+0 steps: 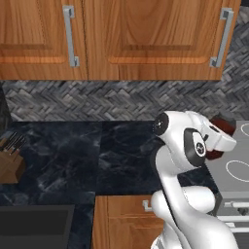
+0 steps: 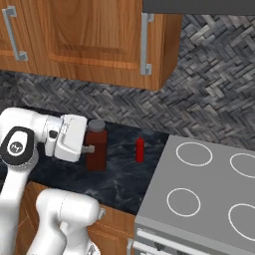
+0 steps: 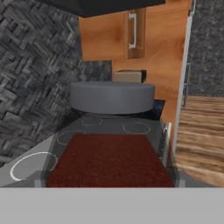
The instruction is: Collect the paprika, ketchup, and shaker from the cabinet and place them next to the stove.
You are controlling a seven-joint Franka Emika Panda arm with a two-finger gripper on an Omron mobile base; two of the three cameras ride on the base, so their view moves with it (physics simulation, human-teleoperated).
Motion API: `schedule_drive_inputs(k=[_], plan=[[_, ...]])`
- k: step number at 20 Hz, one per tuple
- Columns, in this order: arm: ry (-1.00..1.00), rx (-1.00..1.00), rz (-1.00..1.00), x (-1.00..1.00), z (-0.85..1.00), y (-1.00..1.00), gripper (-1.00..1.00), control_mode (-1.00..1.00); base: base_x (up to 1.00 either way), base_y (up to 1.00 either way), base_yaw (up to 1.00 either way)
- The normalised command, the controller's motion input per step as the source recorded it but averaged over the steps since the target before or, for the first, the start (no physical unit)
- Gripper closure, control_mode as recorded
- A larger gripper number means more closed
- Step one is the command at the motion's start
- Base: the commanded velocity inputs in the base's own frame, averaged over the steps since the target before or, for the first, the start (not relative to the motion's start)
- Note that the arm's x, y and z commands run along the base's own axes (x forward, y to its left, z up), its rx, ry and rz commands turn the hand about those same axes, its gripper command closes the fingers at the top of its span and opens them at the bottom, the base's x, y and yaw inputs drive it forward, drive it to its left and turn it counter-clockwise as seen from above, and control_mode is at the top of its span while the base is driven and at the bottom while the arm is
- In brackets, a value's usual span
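1. A home kitchen, rendered in simulation: wood-door cupboards (image 1: 116,39) with metal bar handles (image 1: 69,35) hang above a dark marble counter (image 1: 97,160).
2. A grey herringbone tile backsplash (image 2: 209,89) runs along the wall between cupboards and counter.
3. A flat grey stove (image 2: 209,194) marked with white ring burners sits flush beside the counter, its silver front facing the room.
4. A wooden knife block (image 1: 9,163) stands at the counter's left end, near a dark sink basin (image 1: 34,223).
5. Cooking staples, a paprika (image 2: 96,145) jar in the gripper and a ketchup (image 2: 140,150) bottle on the counter, complete the domestic picture.
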Motion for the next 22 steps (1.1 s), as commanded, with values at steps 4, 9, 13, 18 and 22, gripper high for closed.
schedule_drive_inputs(k=[4,9,13,18,22], plan=[[0.00,-0.02,-0.04,0.06,-0.51,-0.17,1.00,-1.00,0.00,0.00,0.00],[0.00,-0.02,-0.04,0.07,-0.50,-0.23,1.00,-1.00,0.00,0.00,0.00],[0.00,0.00,-0.03,0.20,-0.58,-0.19,1.00,-1.00,0.00,0.00,0.00],[-0.01,-0.01,0.00,0.26,-0.67,-0.12,1.00,-1.00,0.00,0.00,0.00],[-0.05,-0.07,0.00,0.24,-0.58,-0.07,1.00,-1.00,0.00,0.00,0.00]])
